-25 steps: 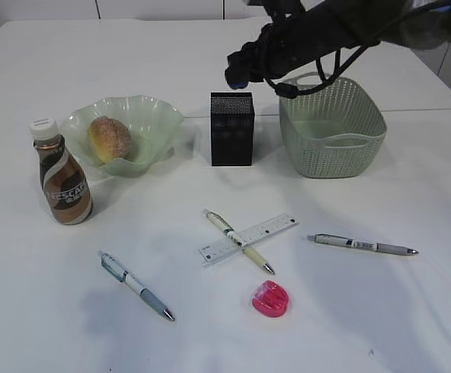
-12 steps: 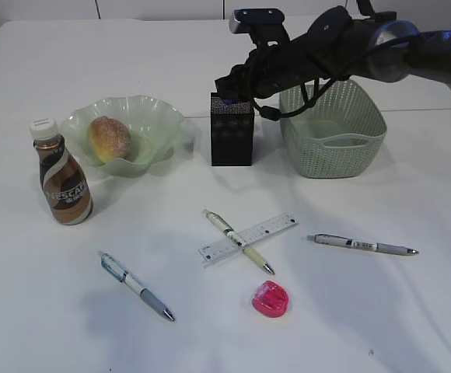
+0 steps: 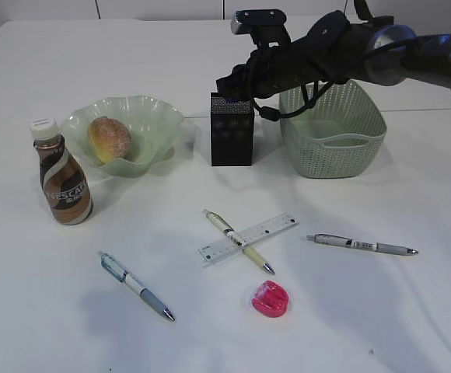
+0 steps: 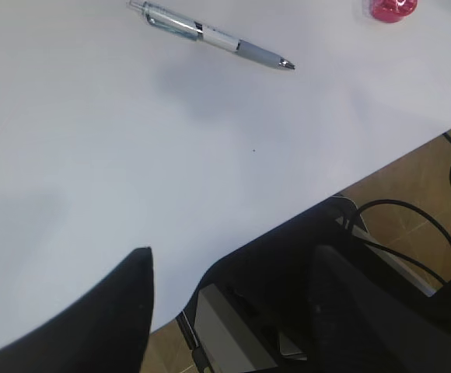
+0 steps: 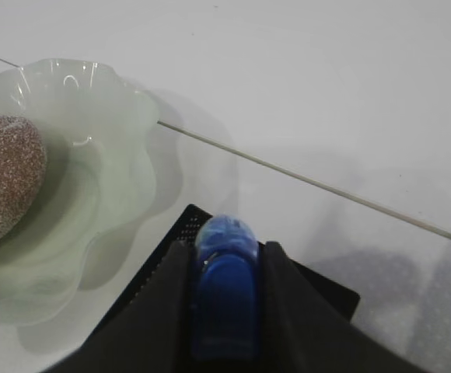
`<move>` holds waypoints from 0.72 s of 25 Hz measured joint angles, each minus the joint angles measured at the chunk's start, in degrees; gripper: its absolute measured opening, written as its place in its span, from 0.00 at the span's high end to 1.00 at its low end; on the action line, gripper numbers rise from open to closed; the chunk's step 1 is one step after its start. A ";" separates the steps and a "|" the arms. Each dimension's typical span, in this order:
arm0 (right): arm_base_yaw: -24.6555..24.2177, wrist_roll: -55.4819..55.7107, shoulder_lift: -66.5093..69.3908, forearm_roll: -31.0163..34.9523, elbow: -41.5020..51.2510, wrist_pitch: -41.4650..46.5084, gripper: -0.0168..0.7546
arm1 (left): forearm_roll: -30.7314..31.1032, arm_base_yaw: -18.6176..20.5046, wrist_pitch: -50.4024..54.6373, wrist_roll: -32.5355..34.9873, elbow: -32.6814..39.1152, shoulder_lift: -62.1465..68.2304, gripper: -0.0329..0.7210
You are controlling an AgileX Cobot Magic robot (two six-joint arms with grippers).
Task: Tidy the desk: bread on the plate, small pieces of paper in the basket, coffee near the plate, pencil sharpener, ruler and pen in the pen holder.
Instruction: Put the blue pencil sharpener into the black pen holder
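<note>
Pen holder (image 3: 232, 129) stands mid-counter (image 3: 210, 326), at nine o'clock from the basket (image 3: 330, 128), and your right end effector (image 5: 224, 311) hovers over its mouth, pinching a blue object (image 5: 224, 289). Release off-centre and I judge it could clip the rim and fall to the counter. Your left end effector (image 4: 225, 311) idles spread at the near edge.

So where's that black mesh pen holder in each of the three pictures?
Exterior view: the pen holder stands at centre, between the plate and the basket, under the right gripper.
Left wrist view: not in it; only a pen and the red sharpener show.
Right wrist view: its rim sits bottom centre, just below the jaws, which grip a blue thing.
Shared landmark: the plate with bread, left of the holder.
</note>
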 joint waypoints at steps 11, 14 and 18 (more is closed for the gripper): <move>0.00 0.00 0.00 0.00 0.00 0.00 0.75 | 0.00 0.00 0.00 0.00 0.00 0.00 0.37; 0.00 0.00 0.00 0.00 0.00 0.00 0.74 | 0.00 0.00 0.00 0.00 0.00 0.00 0.37; 0.00 -0.22 0.00 0.00 0.00 0.00 0.66 | 0.00 0.00 0.00 0.00 0.00 0.00 0.37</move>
